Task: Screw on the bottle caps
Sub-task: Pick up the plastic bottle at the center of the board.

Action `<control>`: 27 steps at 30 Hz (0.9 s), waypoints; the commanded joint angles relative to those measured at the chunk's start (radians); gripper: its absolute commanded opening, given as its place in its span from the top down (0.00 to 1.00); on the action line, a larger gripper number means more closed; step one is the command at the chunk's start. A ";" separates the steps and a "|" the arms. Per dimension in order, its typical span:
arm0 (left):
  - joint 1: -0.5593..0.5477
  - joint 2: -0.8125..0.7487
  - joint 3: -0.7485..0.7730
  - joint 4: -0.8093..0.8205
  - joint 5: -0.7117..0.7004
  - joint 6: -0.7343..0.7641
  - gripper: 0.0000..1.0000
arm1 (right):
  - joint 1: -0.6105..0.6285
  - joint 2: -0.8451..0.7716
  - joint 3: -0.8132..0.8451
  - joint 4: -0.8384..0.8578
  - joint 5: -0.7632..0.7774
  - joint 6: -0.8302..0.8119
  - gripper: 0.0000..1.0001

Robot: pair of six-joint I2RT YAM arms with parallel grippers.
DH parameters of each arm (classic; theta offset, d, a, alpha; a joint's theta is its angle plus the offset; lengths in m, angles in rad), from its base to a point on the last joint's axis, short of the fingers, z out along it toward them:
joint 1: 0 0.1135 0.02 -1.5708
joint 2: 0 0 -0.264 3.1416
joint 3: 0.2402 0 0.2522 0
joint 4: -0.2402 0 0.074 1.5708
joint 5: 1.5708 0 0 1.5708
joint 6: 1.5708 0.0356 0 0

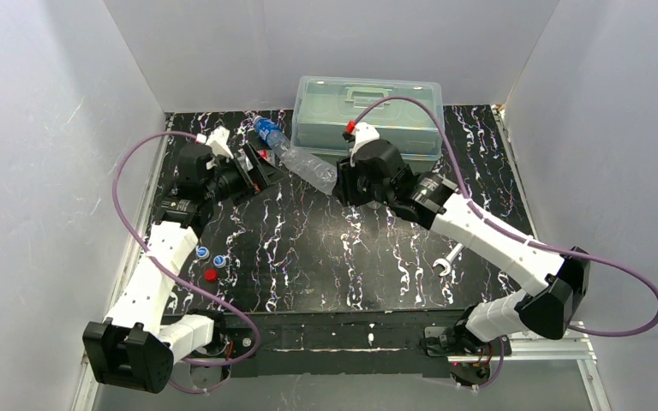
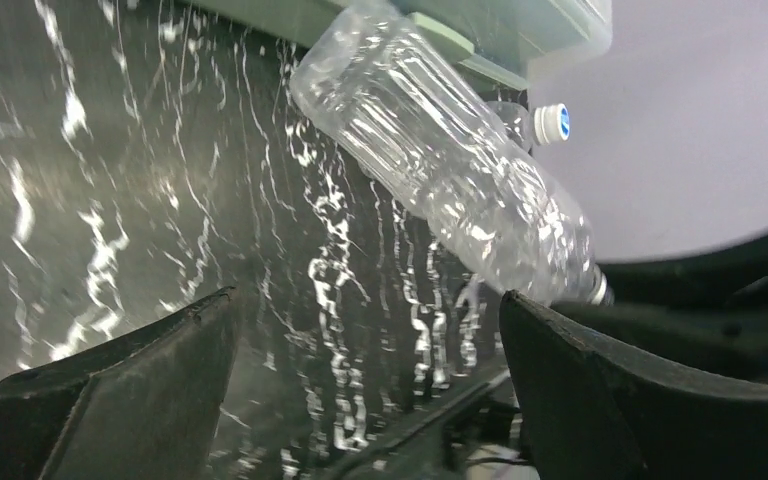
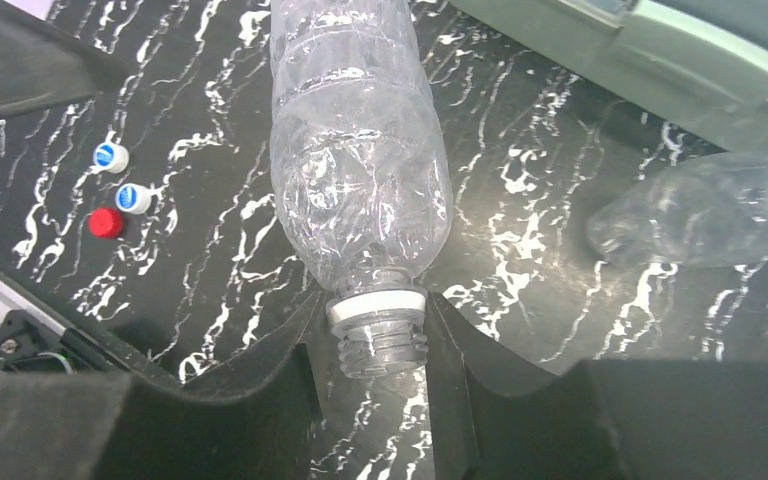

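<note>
My right gripper [image 3: 377, 340] is shut on the threaded neck of a plain clear bottle [image 3: 355, 160], which has no cap and is held tilted above the table. In the top view the bottle [image 1: 308, 168] stretches from my right gripper [image 1: 343, 183] toward my left gripper [image 1: 257, 171]. The left gripper [image 2: 368, 295] is open and empty, and the bottle [image 2: 440, 170] hangs just beyond its fingers. Two blue-and-white caps [image 3: 110, 156] [image 3: 134, 198] and a red cap [image 3: 106, 223] lie loose on the table. A second bottle [image 1: 266, 130] lies by the box, a cap [image 2: 552, 122] on it.
A large translucent lidded box [image 1: 368, 116] stands at the back behind the bottles. A silver wrench [image 1: 445, 261] lies on the black marbled table [image 1: 326, 257] beside my right arm. White walls close in the left, back and right sides.
</note>
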 commanded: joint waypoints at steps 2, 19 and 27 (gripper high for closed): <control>-0.039 -0.042 0.128 -0.053 0.102 0.513 0.02 | -0.070 0.038 0.138 -0.167 -0.098 -0.086 0.99; -0.447 -0.201 -0.040 0.010 -0.032 1.446 0.02 | -0.075 0.115 0.433 -0.521 -0.449 -0.271 0.99; -0.507 -0.168 0.000 -0.064 -0.055 1.545 0.02 | -0.070 0.080 0.511 -0.634 -0.463 -0.330 0.99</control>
